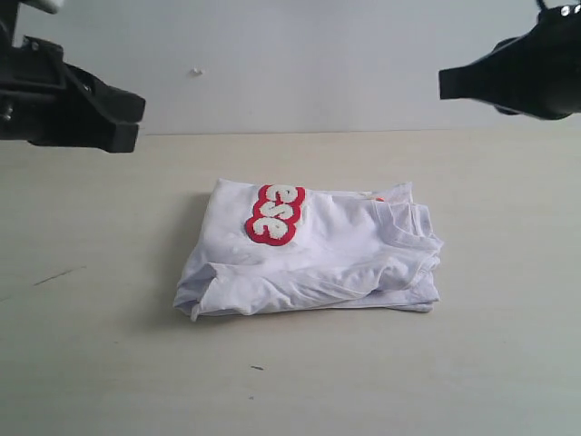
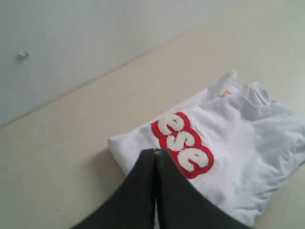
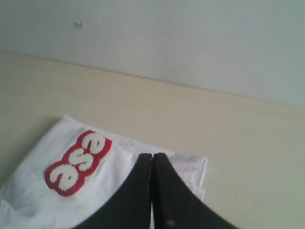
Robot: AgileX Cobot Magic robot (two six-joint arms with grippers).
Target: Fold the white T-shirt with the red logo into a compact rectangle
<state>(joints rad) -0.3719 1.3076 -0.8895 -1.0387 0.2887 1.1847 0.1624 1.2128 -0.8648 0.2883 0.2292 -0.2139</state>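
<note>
Both grippers pressed together and empty, raised over the folded tee.

We see the left gripper (image 2: 155,152) with its fingers flat against each other, pinching nothing, hanging at the far left. The right gripper (image 3: 152,155) is closed the same way and empty, hanging at the far right. Neither touches the cloth. Between and below them, mid-table, the white T-shirt (image 1: 318,259) lies folded into a rough rectangle, its layered edges loose along the near and right sides. The red logo (image 1: 274,214) sits on top near the far left corner, showing only "ese". A small orange tag (image 2: 227,93) peeks out at the far edge. The pale table (image 1: 91,354) meets a grey wall (image 1: 300,64) behind.
</note>
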